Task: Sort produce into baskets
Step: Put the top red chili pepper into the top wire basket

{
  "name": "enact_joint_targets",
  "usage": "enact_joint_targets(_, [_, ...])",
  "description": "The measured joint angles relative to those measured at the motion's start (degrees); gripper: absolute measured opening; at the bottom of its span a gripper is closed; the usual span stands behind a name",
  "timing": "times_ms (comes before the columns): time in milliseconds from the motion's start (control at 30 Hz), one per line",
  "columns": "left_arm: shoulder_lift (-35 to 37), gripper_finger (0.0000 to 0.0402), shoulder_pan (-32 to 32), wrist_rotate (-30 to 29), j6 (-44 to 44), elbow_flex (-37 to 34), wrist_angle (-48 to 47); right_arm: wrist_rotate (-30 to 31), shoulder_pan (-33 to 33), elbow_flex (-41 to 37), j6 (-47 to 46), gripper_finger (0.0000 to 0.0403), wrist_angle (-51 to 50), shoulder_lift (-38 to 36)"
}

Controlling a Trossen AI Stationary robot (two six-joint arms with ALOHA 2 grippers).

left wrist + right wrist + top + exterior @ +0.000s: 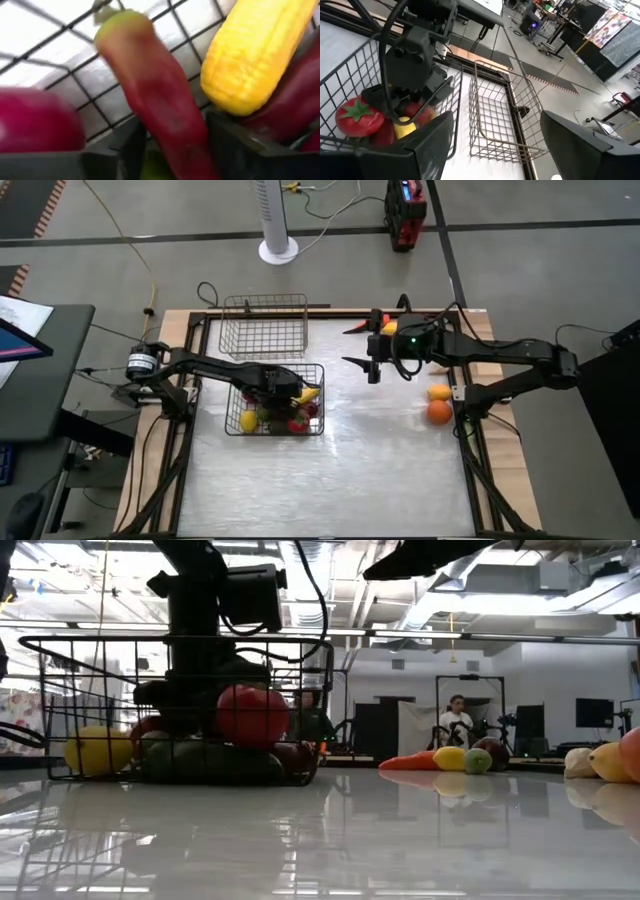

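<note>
Right now the thing in hand is a long red pepper (160, 115), smooth and waxy with a green stalk end, standing between the two dark fingers of the left gripper (172, 150) inside the dark wire basket (318, 370). The fingers sit close on either side of it; they look to be pinching it, though I cannot tell whether the grip is firm. My guess is the pepper is being taken out because it belongs with another group. Just beside it leans a yellow corn cob (255, 55), its surface ribbed with small kernels, and a rounded dark red piece (35, 120) touches the basket floor on the other side. Seen level across the table, a glossy red tomato (252, 715) and a yellow fruit (95, 750) lie heaped in the same basket, which is only partly full.

Behind it stands the silvery wire basket (264, 327), a thin open grid with nothing visible inside, likely waiting for the second sort. More produce rests well apart near the table's far right: an orange (439, 412) and a paler round fruit (438, 392). Over the table's middle hovers the right gripper (372, 367), fingers spread and holding nothing, apparently waiting its turn.
</note>
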State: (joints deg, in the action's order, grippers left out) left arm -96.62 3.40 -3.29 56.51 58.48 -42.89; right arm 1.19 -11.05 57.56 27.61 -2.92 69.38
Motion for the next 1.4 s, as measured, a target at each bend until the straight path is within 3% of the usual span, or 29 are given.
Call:
enact_joint_targets(233, [0.16, 0.0093, -0.39, 0.47, -4.11, 3.44, -2.03, -0.02, 0.00, 0.00, -1.07, 0.0325, -0.23, 0.00])
enact_joint_targets(567, [0.33, 0.0109, -0.42, 5.10, -11.41, 19.50, -15.10, 0.02, 0.00, 0.00, -1.54, 0.0325, -2.01, 0.00])
enact_joint_targets(733, [0.39, 0.0104, 0.32, 5.02, -14.18, 24.07, -21.74, 0.04, 0.00, 0.00, -1.65, 0.0325, -2.18, 0.00])
enact_joint_targets(967, [0.42, 0.0104, 1.87, -4.68, -20.04, 31.55, -27.29, 0.04, -0.11, 0.00, -1.65, 0.0325, -2.43, 0.00])
enact_joint_targets(1200, [0.48, 0.0104, 6.09, -24.90, -29.21, 35.89, -32.12, 0.04, -0.37, 0.00, -1.81, 0.0325, -2.45, 0.00])
enact_joint_targets(1400, [0.42, 0.0105, 15.32, -28.26, -39.87, 34.30, -30.82, 0.04, -0.35, 0.00, -2.42, 0.0325, -2.77, 0.00])
